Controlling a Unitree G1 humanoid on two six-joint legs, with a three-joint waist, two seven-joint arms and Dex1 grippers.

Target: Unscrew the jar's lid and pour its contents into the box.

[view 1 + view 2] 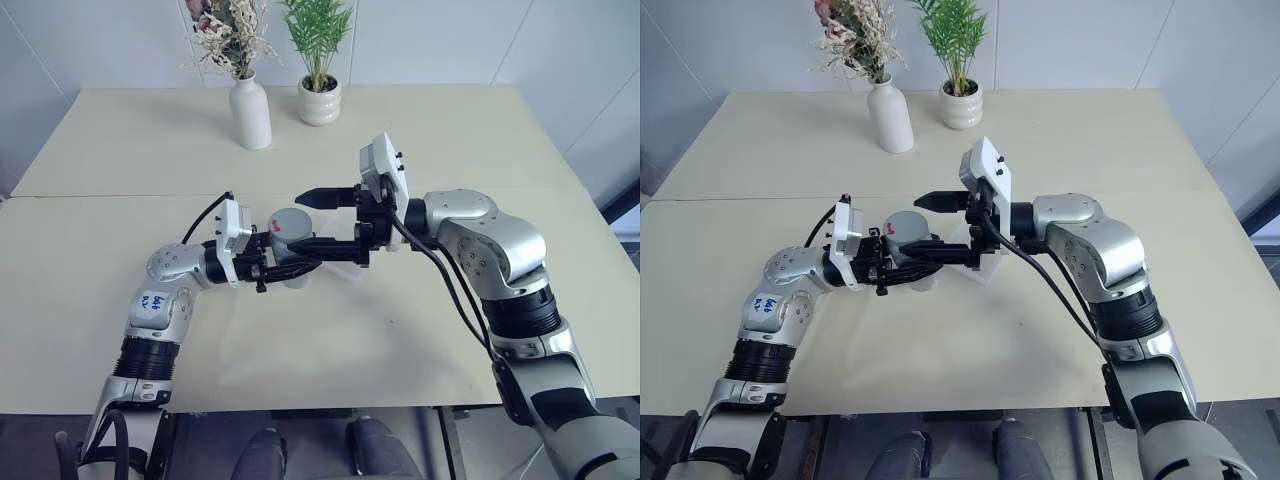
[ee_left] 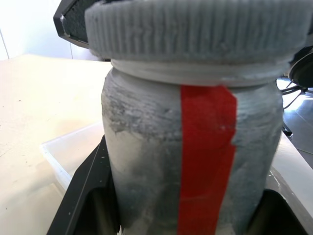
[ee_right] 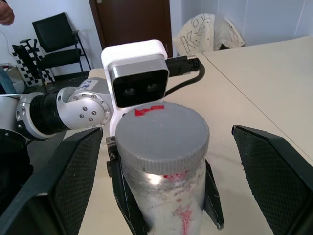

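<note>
Left arm reaches in over the table's near edge, left gripper pointing right, fingers clamped on the small clear cylindrical jar. Right gripper points left, level, fingers spread wide, side by side, straddling the jar.

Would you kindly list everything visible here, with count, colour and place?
Jar: one, clear with a red stripe, held upright above the table.
Lid: one, grey, on the jar.
Box: one, clear frosted, on the table to the right of the jar.
Vase: one, white with dried flowers, far side of the table.
Plant pot: one, white with a green plant, beside the vase.
Table: one, cream.
Chair: one, black, in the background.
Left tool: shut on the jar.
Right tool: open, its fingers either side of the lid.
</note>
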